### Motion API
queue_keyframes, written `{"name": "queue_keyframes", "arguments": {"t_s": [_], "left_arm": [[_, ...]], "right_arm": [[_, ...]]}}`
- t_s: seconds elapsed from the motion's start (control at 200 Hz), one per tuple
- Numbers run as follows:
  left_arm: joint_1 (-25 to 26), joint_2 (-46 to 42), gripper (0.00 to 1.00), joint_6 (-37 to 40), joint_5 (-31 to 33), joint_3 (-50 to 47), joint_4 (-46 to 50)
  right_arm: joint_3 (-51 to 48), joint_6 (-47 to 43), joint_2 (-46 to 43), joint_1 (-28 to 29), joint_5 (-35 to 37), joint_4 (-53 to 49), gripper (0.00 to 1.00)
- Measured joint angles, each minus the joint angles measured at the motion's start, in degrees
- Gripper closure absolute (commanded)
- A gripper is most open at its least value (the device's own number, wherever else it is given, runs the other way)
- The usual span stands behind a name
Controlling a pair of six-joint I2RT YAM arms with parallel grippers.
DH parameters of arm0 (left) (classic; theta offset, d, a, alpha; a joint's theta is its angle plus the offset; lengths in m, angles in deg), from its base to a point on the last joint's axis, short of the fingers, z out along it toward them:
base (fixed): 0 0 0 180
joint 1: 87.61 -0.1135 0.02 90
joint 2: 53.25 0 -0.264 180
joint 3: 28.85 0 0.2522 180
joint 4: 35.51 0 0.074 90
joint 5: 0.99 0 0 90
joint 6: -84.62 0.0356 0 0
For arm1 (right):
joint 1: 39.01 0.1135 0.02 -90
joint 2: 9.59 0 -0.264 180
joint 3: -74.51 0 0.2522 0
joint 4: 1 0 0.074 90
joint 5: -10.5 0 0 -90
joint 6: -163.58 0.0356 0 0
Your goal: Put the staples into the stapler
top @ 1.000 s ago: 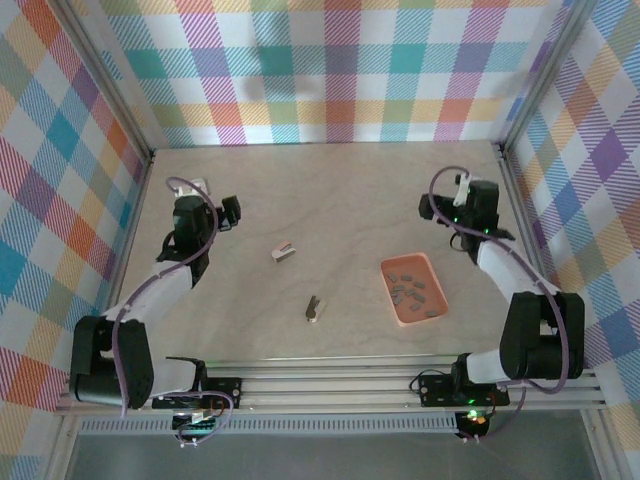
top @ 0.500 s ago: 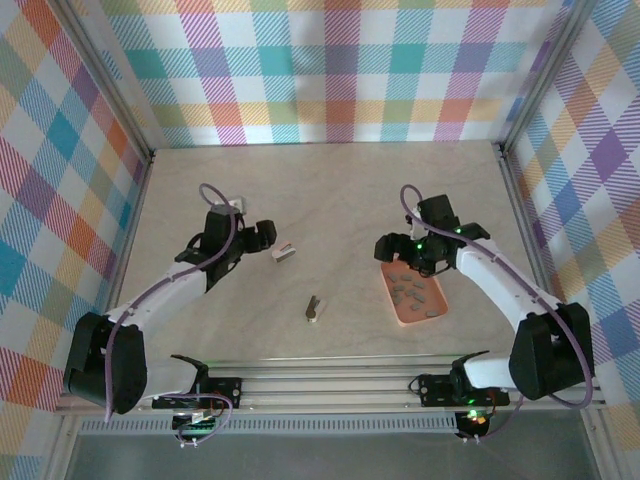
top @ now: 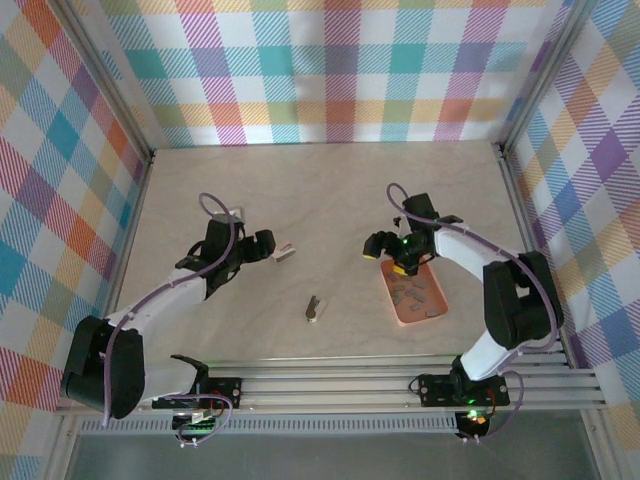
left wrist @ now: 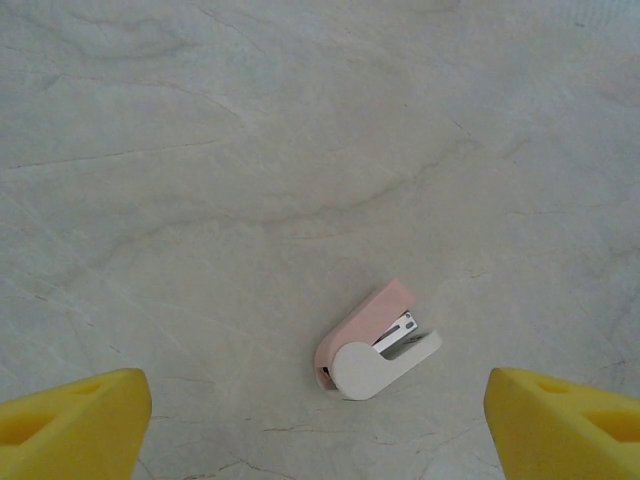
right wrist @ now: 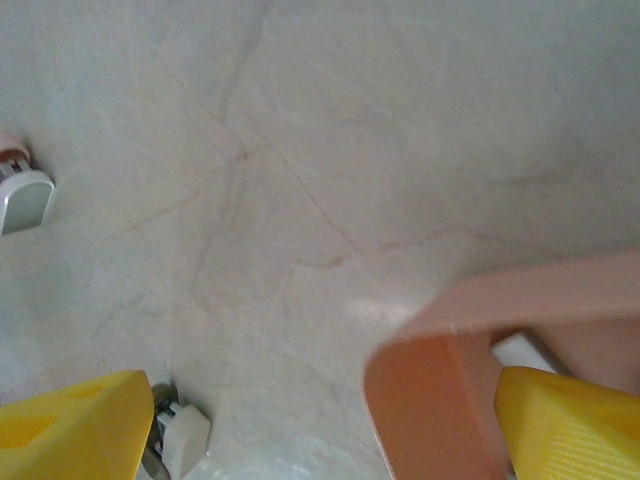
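Note:
The stapler (top: 314, 310), grey with a pale top, lies near the table's front middle, and its pale end peeks beside my right gripper's left finger (right wrist: 186, 440). The staples (top: 408, 292) lie as small grey bars in the salmon-orange tray (top: 432, 312). My right gripper (top: 378, 246) hovers open at the tray's far-left corner (right wrist: 440, 400), its right fingertip (right wrist: 570, 425) over the tray; the gripper (right wrist: 320, 430) holds nothing. My left gripper (top: 265, 243) is open just left of a white-and-pink mini stapler (top: 285, 251). That stapler (left wrist: 378, 345) lies on its side ahead of the open left gripper (left wrist: 318, 430).
The white-and-pink stapler (right wrist: 22, 195) also shows at the left edge of the right wrist view. Plaid walls enclose the table (top: 330, 190) on three sides, with an aluminium rail along the front edge.
Both arms have swung in from the table's sides. The left gripper came down towards the white-and-pink stapler; the right gripper came down to the tray's far-left corner.

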Motion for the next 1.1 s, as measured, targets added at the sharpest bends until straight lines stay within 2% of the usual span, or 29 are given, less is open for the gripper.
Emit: {"name": "queue_keyframes", "arguments": {"t_s": [0.26, 0.625, 0.74, 0.85, 0.965, 1.04, 1.1], "left_arm": [[0.0, -2.8, 0.13, -0.2, 1.7, 0.0, 0.7], [0.0, -6.9, 0.18, -0.6, 3.1, -1.2, 5.0], [0.1, -7.0, 0.21, -0.6, 2.7, -1.1, 6.5], [1.2, -7.0, 0.22, -0.6, 2.1, -0.5, 8.8], [4.6, -7.1, 0.23, -0.8, 1.7, 0.9, 11.0], [7.0, -7.1, 0.24, -1.3, 1.7, 1.8, 13.0], [10.9, -7.0, 0.24, -1.6, 2.1, 2.8, 14.8]], "right_arm": [[12.1, -1.5, 10.8, 0.0, -0.2, 2.1, 0.12], [42.6, -7.5, 32.8, 0.0, 0.0, 1.8, 0.13], [49.1, -8.7, 37.4, 0.0, 0.0, 1.7, 0.13], [51.5, -10.0, 38.6, 0.0, -0.6, 1.7, 0.13], [51.6, -11.7, 37.7, 0.0, -1.4, 1.9, 0.13], [49.4, -12.9, 34.9, 0.0, -1.5, 2.1, 0.14], [45.9, -13.8, 30.6, 0.0, -1.2, 1.7, 0.15]]}}
